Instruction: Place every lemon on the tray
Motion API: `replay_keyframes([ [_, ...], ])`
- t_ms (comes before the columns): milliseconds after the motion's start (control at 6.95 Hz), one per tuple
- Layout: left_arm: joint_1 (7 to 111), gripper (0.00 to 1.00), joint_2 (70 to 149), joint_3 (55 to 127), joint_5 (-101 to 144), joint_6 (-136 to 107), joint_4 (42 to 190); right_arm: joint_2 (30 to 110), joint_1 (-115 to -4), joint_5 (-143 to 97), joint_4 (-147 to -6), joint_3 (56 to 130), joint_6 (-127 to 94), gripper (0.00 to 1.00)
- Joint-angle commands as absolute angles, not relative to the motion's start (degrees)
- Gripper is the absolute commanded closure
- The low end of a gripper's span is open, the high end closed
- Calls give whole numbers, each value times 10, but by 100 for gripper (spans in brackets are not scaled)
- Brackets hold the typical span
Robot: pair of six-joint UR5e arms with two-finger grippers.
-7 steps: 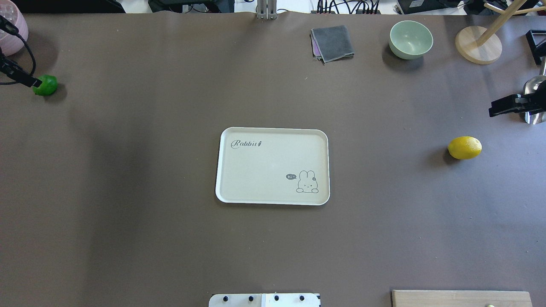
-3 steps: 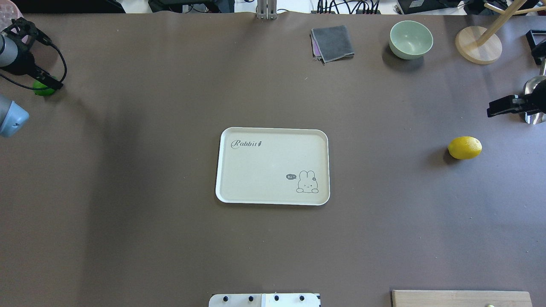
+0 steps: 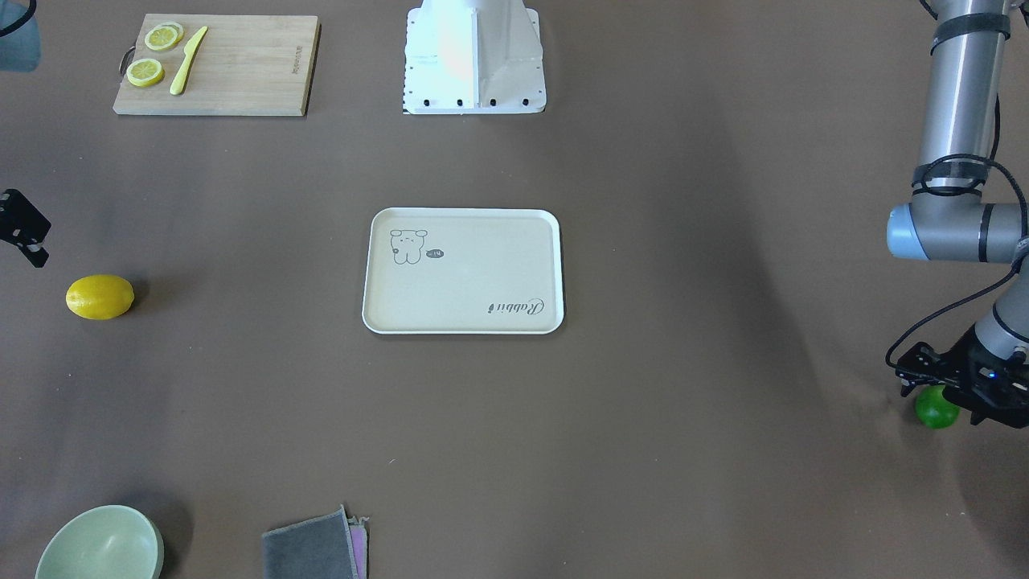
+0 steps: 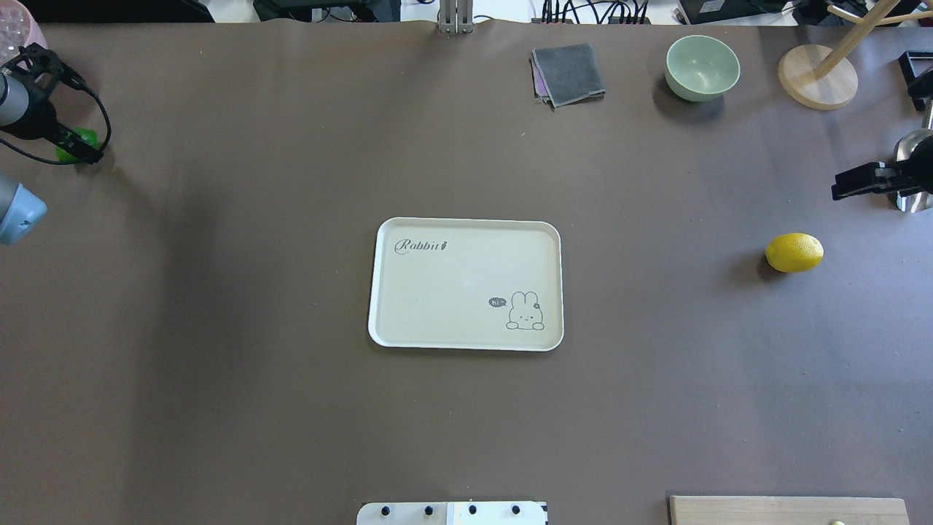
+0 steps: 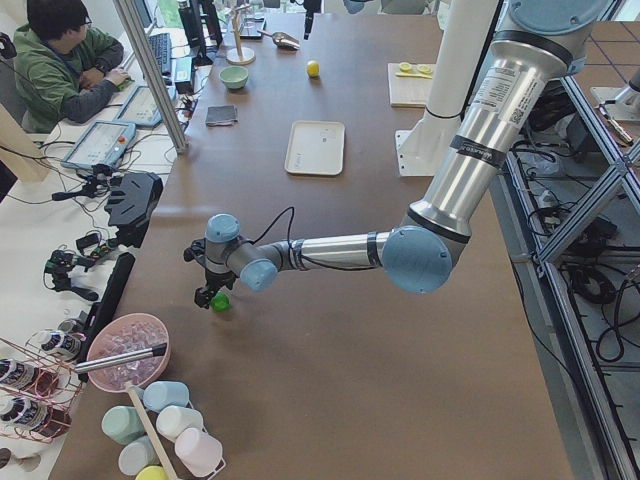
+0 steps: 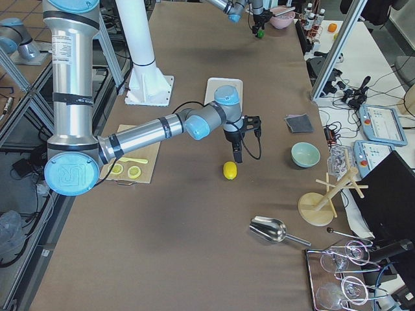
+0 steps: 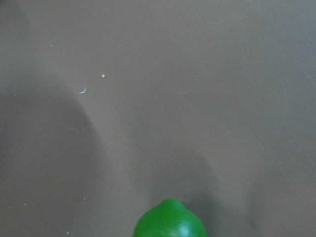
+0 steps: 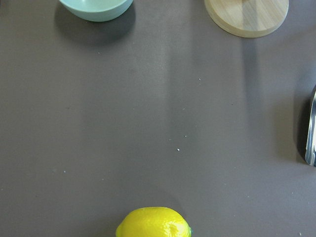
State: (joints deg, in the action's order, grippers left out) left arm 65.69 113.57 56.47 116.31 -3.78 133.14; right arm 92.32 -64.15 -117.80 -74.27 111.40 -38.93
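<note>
The cream tray (image 4: 466, 284) lies flat at the table's middle with nothing on it. The green lemon (image 4: 84, 136) rests on the table at the far left; it also shows at the bottom edge of the left wrist view (image 7: 170, 219). My left gripper (image 3: 940, 398) is low over it, its black jaws on either side of the fruit, open. The yellow lemon (image 4: 794, 252) lies on the table at the right, seen too in the right wrist view (image 8: 154, 223). My right gripper (image 4: 838, 193) hovers beyond it, apart from it; I cannot tell how its jaws stand.
A wooden cutting board (image 3: 233, 64) with lemon slices and a yellow knife lies near the robot base (image 3: 474, 56). A grey cloth is at the back edge, just right of the middle; a green bowl (image 4: 702, 67), a wooden stand (image 4: 816, 76) and a metal scoop (image 4: 915, 146) are further right.
My left arm has swung in over the green lemon and now covers most of it. The right gripper has barely shifted. Lemons and tray have not moved.
</note>
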Motion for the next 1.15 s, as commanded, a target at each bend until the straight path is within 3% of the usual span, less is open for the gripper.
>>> replay_keyframes([
  [0,657,50,1127,565,1165,-38,1334,923,-642,-1179,-743,1115,-389,0],
  [144,656,86,1124,566,1166,-38,1347,923,-642,-1179,-743,1115,-390,0],
  [288,657,100,1120,570,1167,-38,1350,923,-642,-1179,-743,1116,-389,0],
  [1007,654,100,1132,685,1240,-212,1341,923,-642,-1181,-743,1115,-390,0],
])
